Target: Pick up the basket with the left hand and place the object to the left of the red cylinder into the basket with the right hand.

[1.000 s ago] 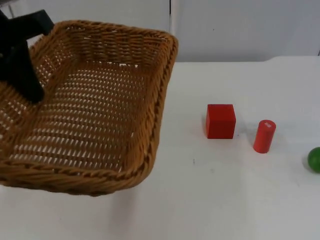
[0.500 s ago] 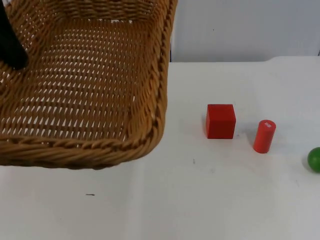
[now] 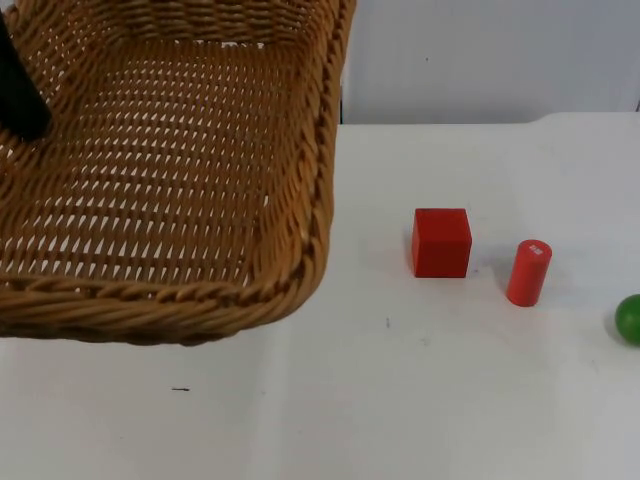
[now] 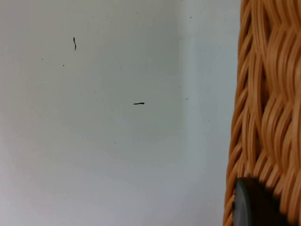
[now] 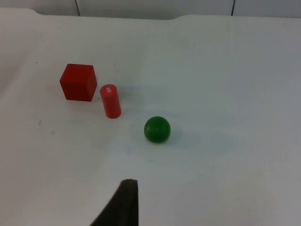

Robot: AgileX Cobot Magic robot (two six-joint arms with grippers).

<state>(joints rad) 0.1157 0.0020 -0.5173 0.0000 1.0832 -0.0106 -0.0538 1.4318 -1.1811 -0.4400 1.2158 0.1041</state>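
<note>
The wicker basket (image 3: 315,200) hangs lifted above the table's left side, large in the top view. My left gripper (image 3: 18,95) is shut on its left rim, and the woven rim (image 4: 268,108) stands close in the left wrist view. A red cube (image 3: 441,242) rests on the table just left of the upright red cylinder (image 3: 528,272). The right wrist view looks at the cube (image 5: 78,82) and the cylinder (image 5: 110,100) from a distance. My right gripper (image 5: 123,207) waits well short of them, holding nothing.
A green ball (image 3: 629,319) lies right of the cylinder at the top view's right edge, also seen from the right wrist (image 5: 157,129). The grey partition wall (image 3: 480,60) closes the table at the back. Bare white table lies under the raised basket.
The basket rose with my left gripper and came closer to the top camera during the first half second, then held almost still. Cube, cylinder and ball stayed put.
</note>
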